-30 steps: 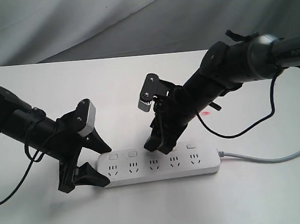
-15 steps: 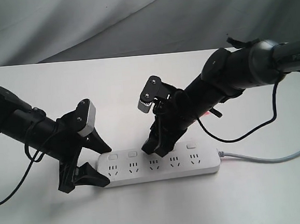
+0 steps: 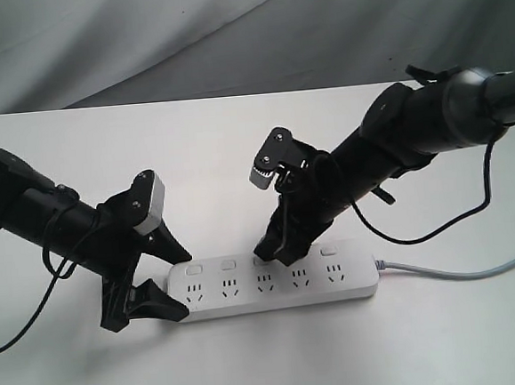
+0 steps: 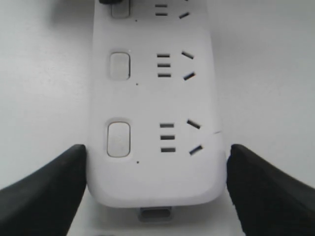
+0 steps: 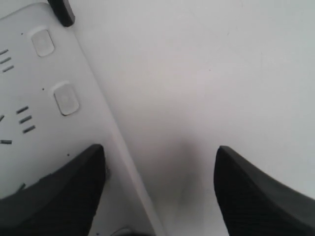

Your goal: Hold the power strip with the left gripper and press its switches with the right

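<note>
The white power strip [image 3: 274, 285] lies flat on the table, its grey cord [image 3: 465, 272] trailing right. My left gripper [image 3: 177, 281] straddles the strip's left end; in the left wrist view its black jaws press both long sides of the power strip [image 4: 157, 177], just past the end switch [image 4: 118, 139]. My right gripper [image 3: 276, 252] stands over the strip's middle, tips down by the third switch [image 3: 261, 261]. In the right wrist view the right gripper [image 5: 160, 150] is open: one jaw is over the power strip [image 5: 44, 128], the other over bare table. Two switches [image 5: 66, 98] show beyond.
The white table [image 3: 218, 142] ends at a grey cloth backdrop [image 3: 227, 34]. A black cable [image 3: 438, 223] loops down from the right arm above the cord. Another black cable [image 3: 19, 336] hangs from the left arm at the left edge.
The right arm's wrist and its grey toothed plate have swung a little to the right, while its jaw tips stay by the third switch. The left arm and the strip have not moved.
</note>
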Controlling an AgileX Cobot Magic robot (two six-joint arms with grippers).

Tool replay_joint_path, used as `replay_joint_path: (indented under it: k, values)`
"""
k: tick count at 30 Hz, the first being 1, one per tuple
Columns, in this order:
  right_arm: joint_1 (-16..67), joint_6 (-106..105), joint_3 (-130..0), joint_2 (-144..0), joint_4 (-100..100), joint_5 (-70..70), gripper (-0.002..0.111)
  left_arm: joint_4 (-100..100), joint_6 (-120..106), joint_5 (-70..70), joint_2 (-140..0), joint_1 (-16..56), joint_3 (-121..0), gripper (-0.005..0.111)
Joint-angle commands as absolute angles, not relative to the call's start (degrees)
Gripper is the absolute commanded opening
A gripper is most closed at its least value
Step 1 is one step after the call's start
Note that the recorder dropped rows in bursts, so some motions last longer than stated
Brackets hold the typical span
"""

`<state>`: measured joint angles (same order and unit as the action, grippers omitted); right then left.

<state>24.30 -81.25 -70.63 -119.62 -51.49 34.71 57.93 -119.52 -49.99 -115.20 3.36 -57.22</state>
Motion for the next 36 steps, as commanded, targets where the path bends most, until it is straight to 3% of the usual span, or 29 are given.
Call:
replay_joint_path:
  k: [1, 9, 36]
  values:
    - [23.99, -86.58, -69.46, -115.33, -52.32, 33.67, 0.059, 58.53, -119.92, -50.16, -115.25, 3.62, -57.62, 0.045]
    - [20.99, -86.57, -69.46, -108.23, -52.08, 35.26, 0.059, 58.53, -119.92, -50.16, -115.25, 3.62, -57.62, 0.045]
    - [19.33, -88.49, -66.32, -113.72, -53.13, 37.75, 0.059, 58.53, -119.92, -50.16, -115.25, 3.62, -57.62, 0.045]
